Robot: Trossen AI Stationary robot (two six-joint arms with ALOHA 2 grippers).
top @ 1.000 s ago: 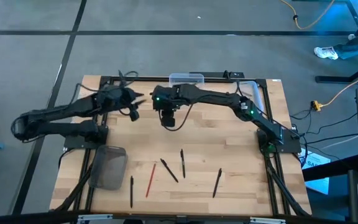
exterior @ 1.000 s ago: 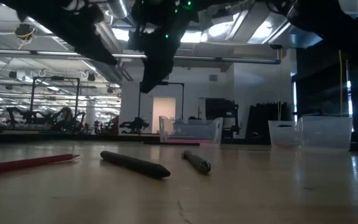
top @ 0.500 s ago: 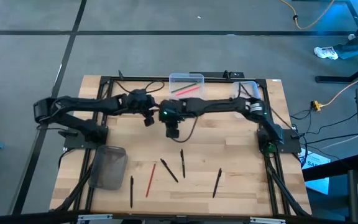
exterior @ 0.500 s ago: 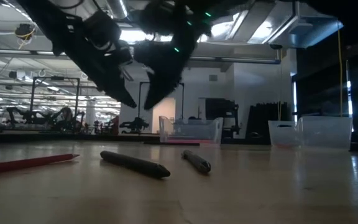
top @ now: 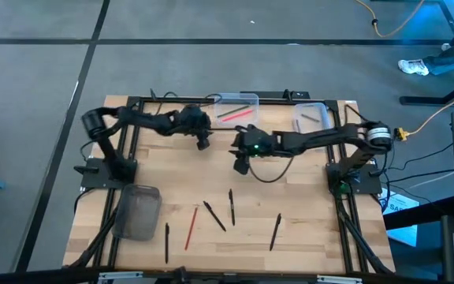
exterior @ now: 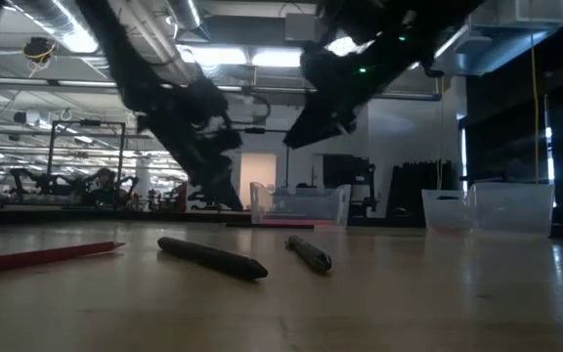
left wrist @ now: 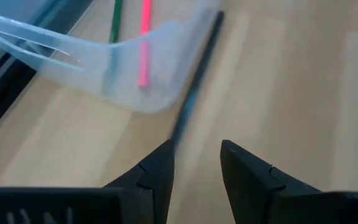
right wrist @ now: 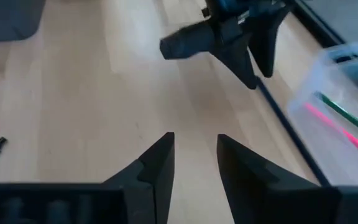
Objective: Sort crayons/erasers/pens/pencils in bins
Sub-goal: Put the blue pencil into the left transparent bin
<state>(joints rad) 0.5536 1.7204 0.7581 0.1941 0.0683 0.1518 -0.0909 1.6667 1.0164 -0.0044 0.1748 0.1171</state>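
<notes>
Both arms have swung toward the right of the high view since the earlier frames: the left gripper, which was left of centre, now sits just to the lower left of the middle clear bin at the top edge of the worktop, and the right gripper has shifted from centre toward the right, its arm now stretched almost flat across the upper right. The pens have not moved.

In each wrist view the fingers of the left and the fingers of the right stand a narrow gap apart with nothing between them. Both grippers hang above the wood, as the low view shows.

Three bins: the middle clear one holds a pink and a green stick; a second clear bin sits at upper right; the dark bin lies at lower left.

On the lower half of the worktop lie four dark pens and one red pencil, all well apart from both grippers.
</notes>
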